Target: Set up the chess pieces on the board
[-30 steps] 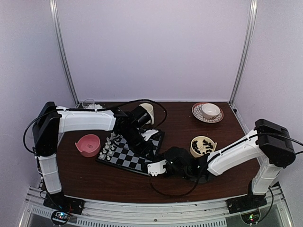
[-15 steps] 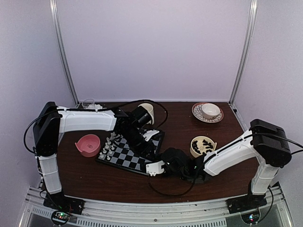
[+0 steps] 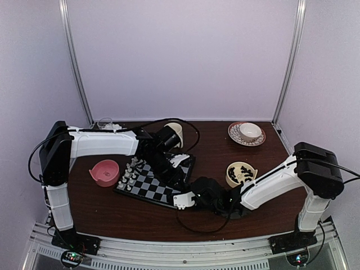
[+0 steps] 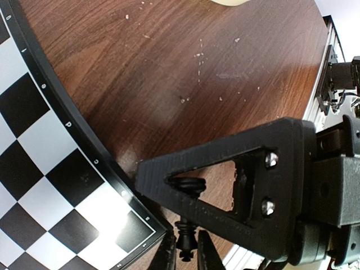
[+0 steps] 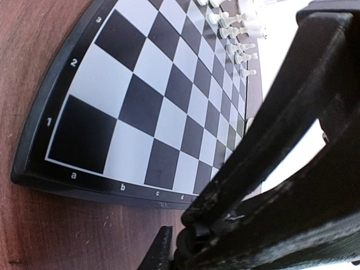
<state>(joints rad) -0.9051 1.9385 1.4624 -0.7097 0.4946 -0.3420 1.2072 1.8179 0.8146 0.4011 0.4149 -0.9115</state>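
Note:
The board [image 3: 147, 183] lies left of centre, with white chess pieces [image 3: 129, 174] ranked along its left side. My left gripper [image 3: 181, 184] hangs just off the board's right corner. It is shut on a black chess piece [image 4: 187, 242], whose base shows through my right gripper's triangular finger [image 4: 225, 169]. My right gripper [image 3: 181, 197] meets it from the front, and its triangular fingers are closing around that piece's base. The right wrist view shows the board [image 5: 140, 84], the far white pieces [image 5: 236, 34] and the black piece [image 5: 194, 243] beside a fingertip [image 5: 162, 250].
A cream bowl [image 3: 241, 173] holding black pieces stands right of the board. A pink bowl [image 3: 105, 172] sits to its left. A cream mug [image 3: 176, 132], a glass dish [image 3: 107, 122] and a cup on a saucer [image 3: 247, 133] line the back. A black cable [image 3: 202, 228] loops near the front.
My right gripper has crept a little left toward the board's corner and its jaws have narrowed. The left arm has stayed where it was.

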